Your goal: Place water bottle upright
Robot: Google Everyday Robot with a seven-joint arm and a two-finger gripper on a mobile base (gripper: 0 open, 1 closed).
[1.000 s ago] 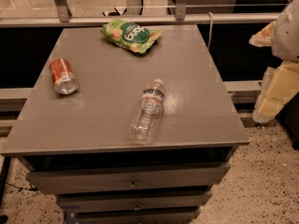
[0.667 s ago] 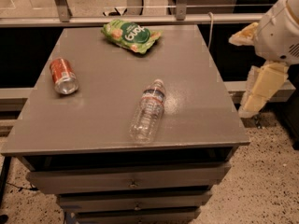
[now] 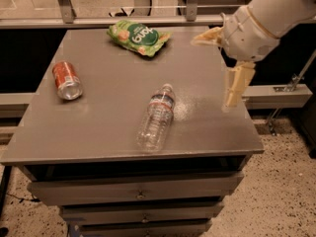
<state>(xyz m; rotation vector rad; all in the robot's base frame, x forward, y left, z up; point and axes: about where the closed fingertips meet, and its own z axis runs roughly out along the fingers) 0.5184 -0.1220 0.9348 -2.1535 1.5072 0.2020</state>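
The hand (image 3: 212, 73) hangs above the right part of the desk (image 3: 108, 107), at the end of a thick white arm (image 3: 269, 14) that comes in from the upper right corner. Its two tan fingers (image 3: 238, 83) are spread wide: one points down toward the right edge of the desk, the other sticks out sideways toward the back. Nothing is between them. The lower finger is well clear of the desk surface, though the angle makes that hard to judge.

The water bottle (image 3: 157, 116) is the nearest thing to the hand, down and to the left of it as the camera sees it, and apart from both fingers. It lies on its side on the desk, with its white cap toward the back and its clear base toward the front edge.

Behind the hand and to its left, near the back edge, lies a green snack bag (image 3: 139, 35). Well apart from the hand, near the far left edge, a red can (image 3: 66, 79) lies on its side.

Below the desk top are drawers (image 3: 138, 191), and the floor (image 3: 281, 181) is speckled.
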